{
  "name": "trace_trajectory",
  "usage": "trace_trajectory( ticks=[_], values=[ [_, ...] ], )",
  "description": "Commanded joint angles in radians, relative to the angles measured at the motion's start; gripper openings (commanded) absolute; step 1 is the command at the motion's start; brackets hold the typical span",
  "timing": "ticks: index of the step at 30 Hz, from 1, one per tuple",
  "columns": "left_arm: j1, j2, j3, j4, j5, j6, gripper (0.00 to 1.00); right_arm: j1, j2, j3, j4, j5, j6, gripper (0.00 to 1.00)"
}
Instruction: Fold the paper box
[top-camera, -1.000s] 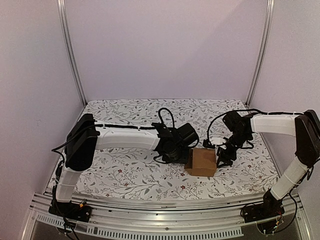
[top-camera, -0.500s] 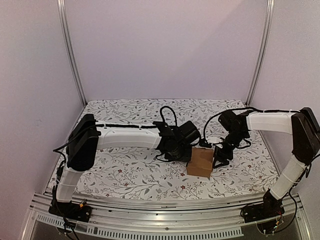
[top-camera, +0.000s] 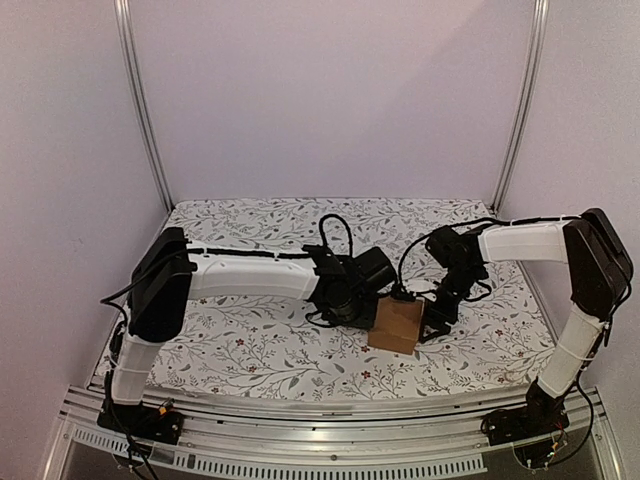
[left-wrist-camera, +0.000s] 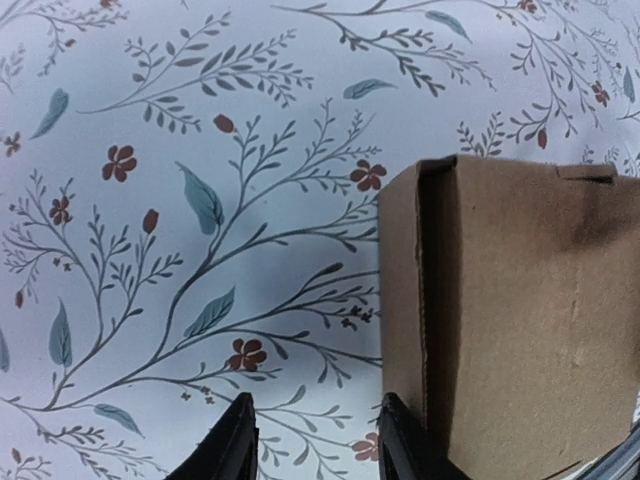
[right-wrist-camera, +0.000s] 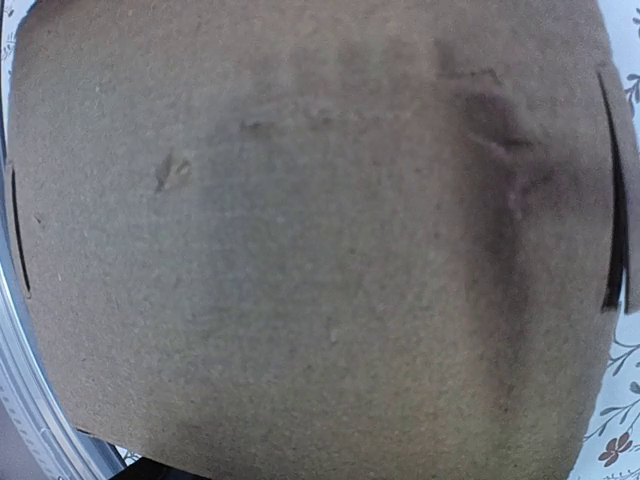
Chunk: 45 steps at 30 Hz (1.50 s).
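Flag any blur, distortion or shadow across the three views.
Top external view: even, soft light, no glare; the plain brown cardboard box sits clearly on the floral-print tablecloth. Left wrist view: sharp, with a soft shadow on the box's upper right. Right wrist view: the box fills the frame, bulged by wide-angle distortion, slightly soft, darker band at right.

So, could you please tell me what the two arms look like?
Both the left arm and right arm have white links and black joints. The left gripper and right gripper are black too. Black cables loop over the wrists.
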Motion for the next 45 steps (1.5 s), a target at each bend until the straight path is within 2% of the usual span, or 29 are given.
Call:
trace_trajectory(
  ticks=[1,6,12,16,20,23,31,37,41,45],
  values=[
    [0.011,-0.106,-0.090,-0.021,-0.032,0.055,0.42,0.000,-0.025,0.005,0.066,-0.017,0.006,0.70],
    [0.081,-0.098,-0.099,0.005,-0.011,0.107,0.41,-0.002,-0.031,0.006,0.067,-0.013,-0.003,0.70],
    [0.126,0.058,0.089,0.028,0.036,0.225,0.40,-0.001,-0.007,0.017,0.066,-0.006,-0.003,0.70],
    [0.102,0.154,0.248,0.012,0.107,0.288,0.38,-0.002,0.000,0.021,0.067,-0.014,-0.001,0.70],
    [0.036,0.168,0.292,0.032,0.136,0.319,0.37,0.001,0.005,0.034,0.065,-0.032,0.012,0.70],
    [0.023,0.141,0.254,0.030,0.115,0.289,0.37,-0.001,0.011,0.038,0.066,-0.029,0.013,0.70],
    [0.042,-0.069,0.006,0.021,-0.070,0.245,0.38,-0.001,-0.011,0.027,0.056,-0.024,0.014,0.70],
    [0.030,-0.142,-0.159,0.040,-0.010,0.214,0.38,-0.001,-0.044,0.001,0.051,-0.016,-0.005,0.72],
    [0.000,-0.097,-0.144,0.058,0.036,0.210,0.38,-0.001,-0.019,0.016,0.050,-0.025,-0.006,0.72],
    [-0.032,-0.032,-0.056,0.068,0.077,0.220,0.37,0.001,0.000,0.027,0.050,-0.038,0.000,0.72]
  ],
)
